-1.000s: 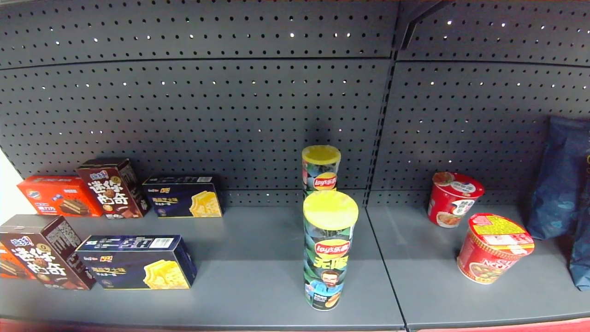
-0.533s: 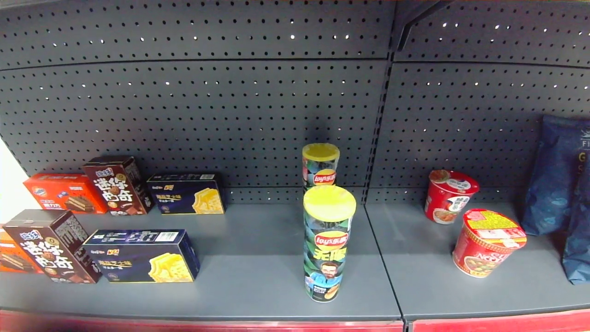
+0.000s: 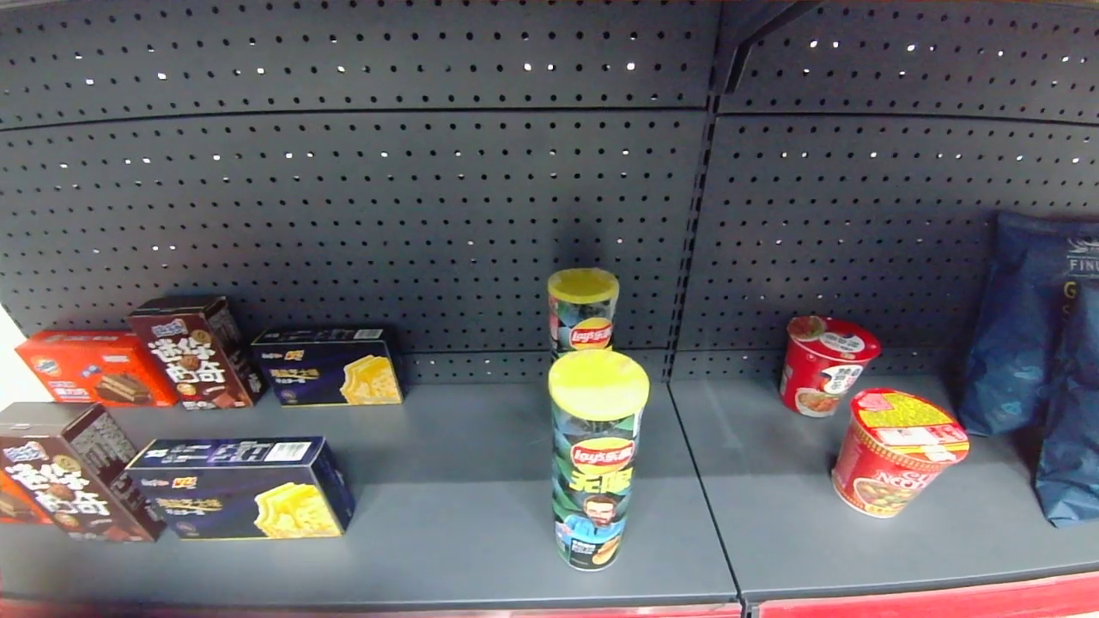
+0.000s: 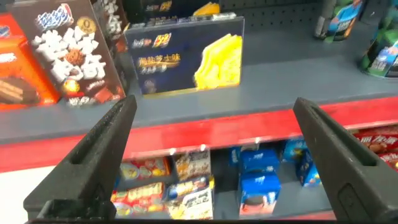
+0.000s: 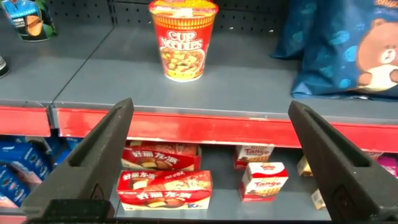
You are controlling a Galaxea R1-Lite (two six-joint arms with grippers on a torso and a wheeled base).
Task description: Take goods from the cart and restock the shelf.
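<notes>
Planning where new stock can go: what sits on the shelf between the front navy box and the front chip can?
Nothing. In the head view the shelf is bare between the front navy box and the front chip can.

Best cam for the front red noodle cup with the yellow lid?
Head view: the front red paper noodle cup shows whole, lid to base, standing on the grey metal shelf ahead of a second red cup. The right wrist view shows its side face-on, lid at the frame edge.
</notes>
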